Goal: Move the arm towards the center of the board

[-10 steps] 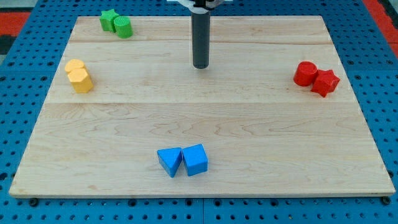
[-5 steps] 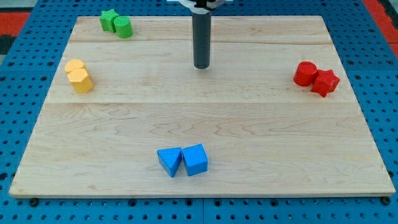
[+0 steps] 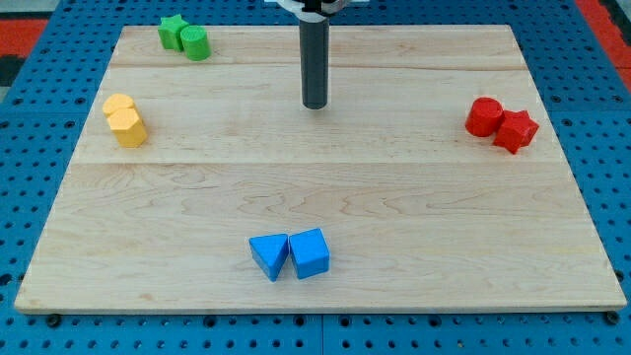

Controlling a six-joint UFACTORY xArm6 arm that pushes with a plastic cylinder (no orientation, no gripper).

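Toward the view's bottom from my tip [image 3: 314, 105] is lying the board's center — bare wood on the counter [image 3: 394, 197], nearer the bottom than where I am standing. Left of my tip are sitting the green pair [image 3: 184, 37] and the yellow pair [image 3: 125, 120]; below it the blue pair [image 3: 289, 254]; right, the red pair [image 3: 501, 123]. All are sitting well apart — my tip is touching nothing and, having no pincer, grasping nothing.
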